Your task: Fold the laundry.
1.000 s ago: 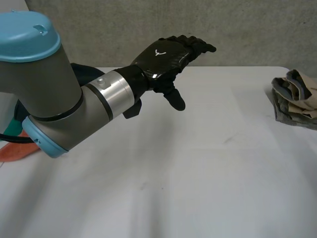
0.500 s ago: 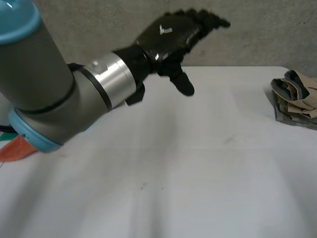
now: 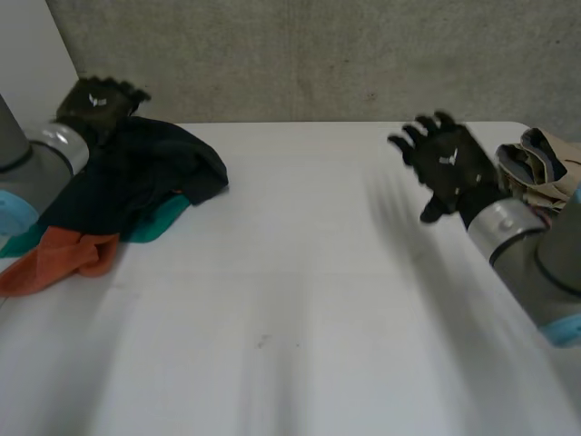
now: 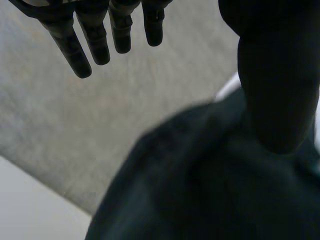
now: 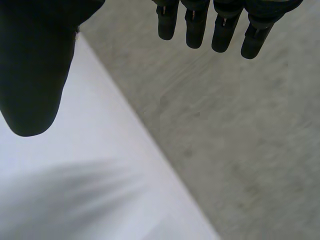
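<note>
The laundry is heaped at the far left of the table — a limp dark garment over a teal cloth and a crumpled orange cloth — so the left hand, fingers straight and empty over it, could snag several layers together. The right hand, fingers spread and empty, hovers near a lumpy tan-and-camouflage bundle, seemingly folded, which a careless sweep might undo.

Nothing legible. The left hand at ten o'clock and right hand at two each carry a small white mark, unreadable.
</note>
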{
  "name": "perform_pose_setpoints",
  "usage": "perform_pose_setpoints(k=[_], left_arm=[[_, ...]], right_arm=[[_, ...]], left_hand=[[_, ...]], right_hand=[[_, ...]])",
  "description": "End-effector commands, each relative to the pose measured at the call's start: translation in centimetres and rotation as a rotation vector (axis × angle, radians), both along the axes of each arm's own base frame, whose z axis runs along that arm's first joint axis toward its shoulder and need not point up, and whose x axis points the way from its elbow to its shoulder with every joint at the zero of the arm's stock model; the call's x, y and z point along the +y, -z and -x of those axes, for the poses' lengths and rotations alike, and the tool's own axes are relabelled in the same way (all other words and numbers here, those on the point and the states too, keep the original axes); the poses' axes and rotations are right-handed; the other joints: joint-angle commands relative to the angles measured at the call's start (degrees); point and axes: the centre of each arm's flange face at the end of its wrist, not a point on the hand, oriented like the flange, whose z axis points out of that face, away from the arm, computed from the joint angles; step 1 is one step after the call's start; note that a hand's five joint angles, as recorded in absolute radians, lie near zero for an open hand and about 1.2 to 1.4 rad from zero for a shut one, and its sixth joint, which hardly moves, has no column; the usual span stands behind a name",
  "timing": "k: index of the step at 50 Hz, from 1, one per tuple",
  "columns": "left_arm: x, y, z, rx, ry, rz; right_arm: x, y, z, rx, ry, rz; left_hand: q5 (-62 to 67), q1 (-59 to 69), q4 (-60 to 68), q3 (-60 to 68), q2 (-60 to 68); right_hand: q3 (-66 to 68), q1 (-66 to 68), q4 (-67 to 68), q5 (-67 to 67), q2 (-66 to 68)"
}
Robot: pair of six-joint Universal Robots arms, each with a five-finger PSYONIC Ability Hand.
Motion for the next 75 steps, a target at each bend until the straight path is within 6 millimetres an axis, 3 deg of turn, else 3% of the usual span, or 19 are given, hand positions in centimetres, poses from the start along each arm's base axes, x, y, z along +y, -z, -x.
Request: perform_pose_setpoints(k=[1,5,7,9,12,16,17,21,27,33,39,41,42,44,49,54,62,67,75], left_arm=[[-5.1,6.9,-2.4,-0.036,-0.002,0.026],[-6.0,9.9,-2.5,-0.035,0.011,0.005],[-6.3,10.5,-2.5,-0.035,0.008,0.003],[-6.3,10.4,-2.2,-0.035,0.013,0.011],[-6.0,9.5,-1.0,-0.029,0.019,0.050],[-4.6,2.2,1.1,0.058,0.004,0.196],[-3.6,-0.8,1.6,0.121,0.007,0.253],[0.2,-7.0,4.3,0.317,0.103,0.337],[6.5,-12.3,8.0,0.567,0.277,0.308],[11.8,-8.1,14.5,0.631,0.427,0.083],[16.7,2.3,21.0,0.533,0.518,-0.232],[17.4,4.2,21.7,0.507,0.523,-0.284],[17.7,5.5,21.8,0.489,0.518,-0.323],[18.3,6.3,21.9,0.472,0.516,-0.358],[19.6,5.7,21.5,0.430,0.513,-0.395],[17.8,1.0,18.4,0.439,0.453,-0.300],[13.0,-0.8,14.1,0.371,0.344,-0.174],[8.4,3.4,11.8,0.228,0.251,-0.163],[6.6,9.6,11.5,0.075,0.330,-0.203]], right_arm=[[0.9,3.0,1.2,0.061,0.026,-0.081],[1.6,3.8,1.3,0.071,0.019,-0.112],[1.7,4.0,1.4,0.073,0.019,-0.118],[1.7,4.1,1.5,0.075,0.025,-0.121],[1.3,4.0,2.0,0.073,0.042,-0.119],[1.1,4.0,2.3,0.072,0.054,-0.122],[1.1,3.9,2.3,0.070,0.054,-0.120],[1.1,3.5,2.4,0.065,0.061,-0.109],[1.2,2.1,2.7,0.044,0.082,-0.089],[1.1,0.3,3.8,-0.018,0.152,-0.093],[-0.2,-0.3,5.8,-0.118,0.247,-0.120],[-0.6,-0.4,6.5,-0.129,0.277,-0.122],[-0.7,-0.4,6.7,-0.132,0.286,-0.124],[-1.0,-0.4,7.2,-0.131,0.304,-0.124],[-1.1,-0.5,7.4,-0.125,0.312,-0.145],[-0.6,-0.4,7.3,-0.112,0.311,-0.206],[1.8,0.0,6.2,-0.077,0.268,-0.334],[4.5,1.2,4.3,-0.043,0.195,-0.439],[5.9,3.4,1.1,-0.077,0.096,-0.419]], left_hand=[[0.28,2.68,1.42,0.82,1.20],[7.16,9.56,8.30,7.70,8.08],[27.09,29.49,28.23,27.64,28.02],[59.83,62.23,60.97,60.38,60.76],[67.21,69.62,68.36,67.76,68.14],[67.21,69.62,68.36,67.76,68.14],[67.21,69.62,68.36,67.76,68.14],[67.21,69.62,68.36,67.76,68.14],[67.21,69.62,68.36,67.76,68.14],[67.21,69.62,68.36,67.76,68.14],[67.21,69.62,68.36,67.76,68.14],[66.40,68.81,67.55,66.95,67.33],[38.58,40.99,39.73,39.13,39.51],[18.72,21.12,19.86,19.27,19.65],[7.87,10.27,9.01,8.41,8.79],[5.84,8.25,6.99,6.39,6.77],[5.84,8.24,6.98,6.38,6.76],[5.00,7.41,6.15,5.55,5.93],[4.66,7.07,5.81,5.21,5.59]], right_hand=[[-2.12,-2.86,-2.27,-2.74,-2.13],[-2.12,-2.86,-2.27,-2.74,-2.13],[-2.12,-2.86,-2.27,-2.74,-2.13],[-2.12,-2.86,-2.27,-2.74,-2.13],[-2.12,-2.86,-2.27,-2.74,-2.13],[-2.12,-2.86,-2.27,-2.74,-2.13],[-2.12,-2.86,-2.27,-2.74,-2.13],[-2.12,-2.86,-2.27,-2.74,-2.13],[-2.12,-2.86,-2.27,-2.74,-2.13],[-2.12,-2.86,-2.27,-2.74,-2.13],[-2.12,-2.86,-2.27,-2.74,-2.13],[-2.12,-2.86,-2.27,-2.74,-2.13],[-2.12,-2.86,-2.27,-2.74,-2.13],[-2.12,-2.86,-2.27,-2.74,-2.13],[-2.12,-2.86,-2.27,-2.74,-2.13],[-2.12,-2.86,-2.27,-2.74,-2.13],[-2.12,-2.86,-2.27,-2.74,-2.13],[-2.12,-2.86,-2.27,-2.74,-2.13],[-2.12,-2.86,-2.27,-2.74,-2.13]])
